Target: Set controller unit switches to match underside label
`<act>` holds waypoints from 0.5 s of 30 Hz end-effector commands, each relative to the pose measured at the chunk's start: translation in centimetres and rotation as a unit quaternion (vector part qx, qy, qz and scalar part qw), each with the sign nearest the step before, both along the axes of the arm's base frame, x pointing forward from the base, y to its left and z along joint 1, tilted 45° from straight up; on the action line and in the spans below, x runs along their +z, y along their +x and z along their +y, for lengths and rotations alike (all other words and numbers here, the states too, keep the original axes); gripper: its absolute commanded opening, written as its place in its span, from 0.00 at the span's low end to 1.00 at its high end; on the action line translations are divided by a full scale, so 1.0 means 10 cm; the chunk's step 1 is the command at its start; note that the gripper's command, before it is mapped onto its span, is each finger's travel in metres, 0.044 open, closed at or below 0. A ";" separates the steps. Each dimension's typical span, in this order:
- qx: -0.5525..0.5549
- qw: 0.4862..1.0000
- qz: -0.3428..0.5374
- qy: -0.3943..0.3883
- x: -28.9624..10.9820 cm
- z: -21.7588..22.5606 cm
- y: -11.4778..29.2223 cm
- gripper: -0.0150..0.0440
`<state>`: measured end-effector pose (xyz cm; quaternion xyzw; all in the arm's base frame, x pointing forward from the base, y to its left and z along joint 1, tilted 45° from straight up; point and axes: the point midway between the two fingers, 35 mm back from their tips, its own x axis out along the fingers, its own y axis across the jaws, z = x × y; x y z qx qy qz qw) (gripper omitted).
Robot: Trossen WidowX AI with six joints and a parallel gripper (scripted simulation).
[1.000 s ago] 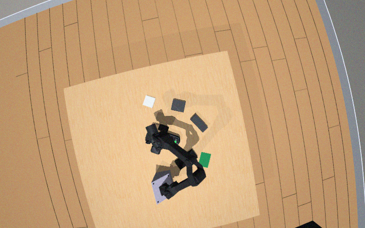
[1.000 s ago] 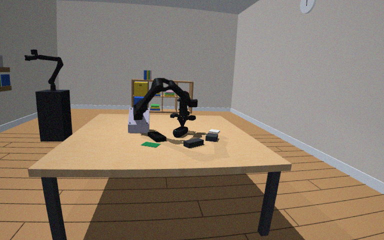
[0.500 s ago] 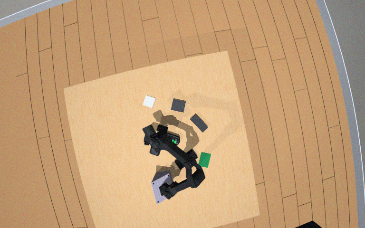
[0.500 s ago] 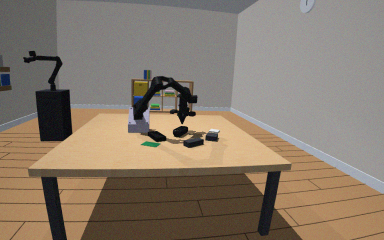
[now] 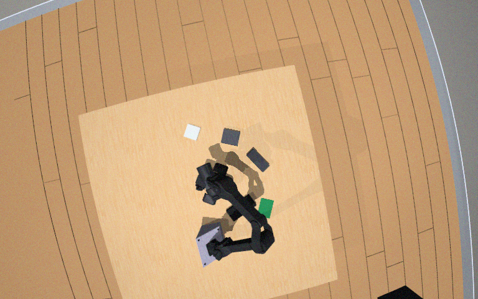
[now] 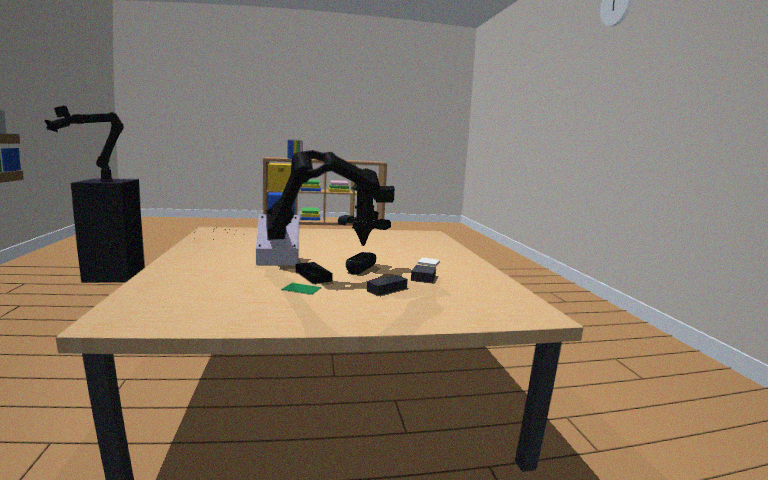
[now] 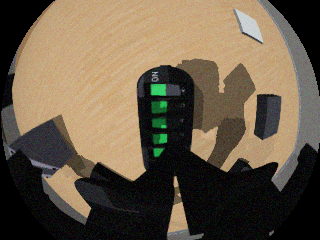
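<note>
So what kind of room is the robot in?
Probably a workshop or lab room: a wooden bench with a robot arm, a bookshelf against the back wall, and a second arm on a black pedestal.

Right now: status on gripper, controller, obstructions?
Gripper shut, empty, hovering above controller. Controller flat on bench, switches up, several showing green. Nothing between gripper and controller; grey modules off to the side.
</note>
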<state>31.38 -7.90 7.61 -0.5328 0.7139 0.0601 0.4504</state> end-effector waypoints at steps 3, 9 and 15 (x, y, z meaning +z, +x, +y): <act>0.005 1.000 0.009 -0.001 0.02 -0.02 -0.05 0.25; 0.005 1.000 0.009 -0.001 0.01 -0.02 -0.05 0.25; 0.005 1.000 0.009 -0.001 0.01 -0.02 -0.05 0.25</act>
